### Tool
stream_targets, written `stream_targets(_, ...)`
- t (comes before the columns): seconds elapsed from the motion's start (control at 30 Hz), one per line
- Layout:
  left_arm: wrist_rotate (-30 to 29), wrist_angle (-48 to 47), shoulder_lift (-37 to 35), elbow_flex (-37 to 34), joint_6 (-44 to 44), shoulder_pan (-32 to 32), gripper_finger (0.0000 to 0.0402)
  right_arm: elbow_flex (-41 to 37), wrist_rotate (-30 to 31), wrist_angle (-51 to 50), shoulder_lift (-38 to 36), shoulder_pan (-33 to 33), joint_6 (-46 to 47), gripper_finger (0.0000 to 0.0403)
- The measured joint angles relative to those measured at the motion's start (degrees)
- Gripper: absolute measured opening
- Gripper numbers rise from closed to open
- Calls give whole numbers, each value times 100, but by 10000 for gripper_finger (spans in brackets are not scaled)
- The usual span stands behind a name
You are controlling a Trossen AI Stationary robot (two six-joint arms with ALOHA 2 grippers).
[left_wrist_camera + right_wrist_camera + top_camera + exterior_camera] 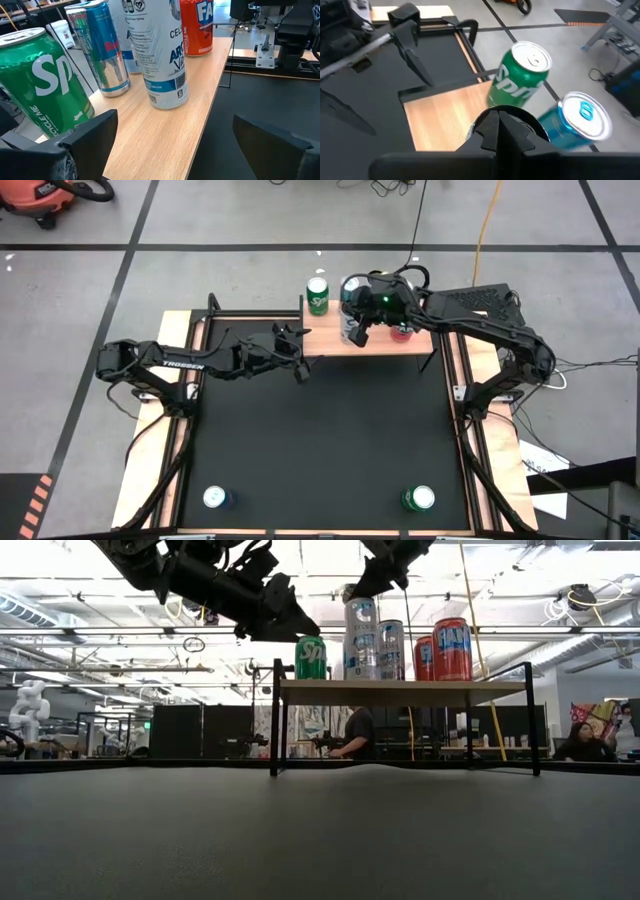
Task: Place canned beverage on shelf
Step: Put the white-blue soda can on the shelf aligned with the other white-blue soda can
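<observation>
Bright overhead ceiling lights [300, 600] glare in the low view; the right wrist view blurs.

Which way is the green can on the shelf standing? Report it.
Upright. The green can stands on its base on the shelf; its silver lid faces straight up.

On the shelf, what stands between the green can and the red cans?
In the low view, two tall silver cans stand between the green can and the red cans on the shelf.

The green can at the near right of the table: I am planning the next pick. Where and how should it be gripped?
Grip the green can around its round side wall, mid-height, coming in level from the shelf side. It stands upright with bare table around it, so the wall is free.
</observation>
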Motion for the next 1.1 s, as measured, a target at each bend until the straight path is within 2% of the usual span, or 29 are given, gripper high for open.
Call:
stream_targets(0.37, -51, 0, 0, 0, 2, 0, 393, -31, 292, -430, -309, -3, -29, 0)
stream_targets(1.1, -81, -7, 0, 7, -39, 0, 393, -42, 270, -974, -726, -531, -276, 0)
